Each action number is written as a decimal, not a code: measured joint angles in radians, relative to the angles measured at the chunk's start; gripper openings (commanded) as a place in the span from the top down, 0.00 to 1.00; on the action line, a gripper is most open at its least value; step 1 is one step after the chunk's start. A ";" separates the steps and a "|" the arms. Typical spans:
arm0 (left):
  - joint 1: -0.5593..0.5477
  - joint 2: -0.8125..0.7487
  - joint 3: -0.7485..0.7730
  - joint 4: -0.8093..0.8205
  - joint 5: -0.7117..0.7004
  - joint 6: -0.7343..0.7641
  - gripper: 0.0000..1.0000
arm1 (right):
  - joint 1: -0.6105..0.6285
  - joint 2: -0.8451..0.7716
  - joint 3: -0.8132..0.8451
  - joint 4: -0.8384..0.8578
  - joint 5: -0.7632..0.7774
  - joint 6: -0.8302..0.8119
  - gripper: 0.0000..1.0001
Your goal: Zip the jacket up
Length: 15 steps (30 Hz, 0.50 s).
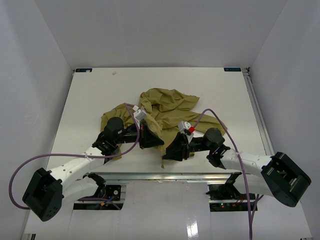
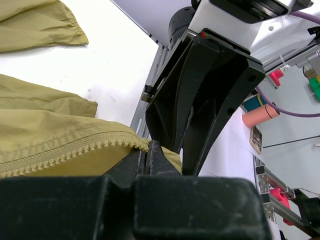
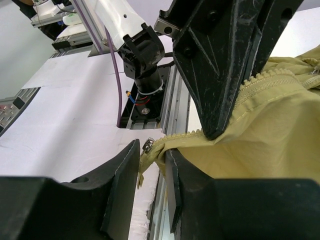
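The olive jacket (image 1: 167, 102) lies crumpled mid-table, its lower edge pulled toward the near edge. My left gripper (image 1: 156, 140) is shut on the jacket's zipper edge; in the left wrist view the jaws (image 2: 146, 148) pinch the toothed tape (image 2: 75, 150). My right gripper (image 1: 167, 154) sits just below and right of it. In the right wrist view its jaws (image 3: 151, 152) stand open on either side of the metal zipper slider (image 3: 148, 145) at the tape's end, the fabric (image 3: 260, 130) resting against the right finger (image 3: 175, 180). The left gripper's fingers (image 3: 215, 75) show clamped on the tape just above.
The table's near edge with its metal rail (image 1: 165, 175) lies in front of both grippers. A sleeve cuff (image 2: 45, 27) lies on the white table (image 1: 90, 100). Purple cables (image 1: 220, 117) loop over both arms. White walls (image 1: 45, 60) enclose the table.
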State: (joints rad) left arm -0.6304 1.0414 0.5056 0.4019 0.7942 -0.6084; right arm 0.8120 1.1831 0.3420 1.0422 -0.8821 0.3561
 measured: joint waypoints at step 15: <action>0.000 -0.027 -0.008 0.025 0.002 0.003 1.00 | 0.000 0.019 0.000 -0.075 0.072 -0.005 0.63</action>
State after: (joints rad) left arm -0.6304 1.0141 0.4981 0.4267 0.7966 -0.6054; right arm 0.8120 1.2024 0.3421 0.9667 -0.8103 0.3516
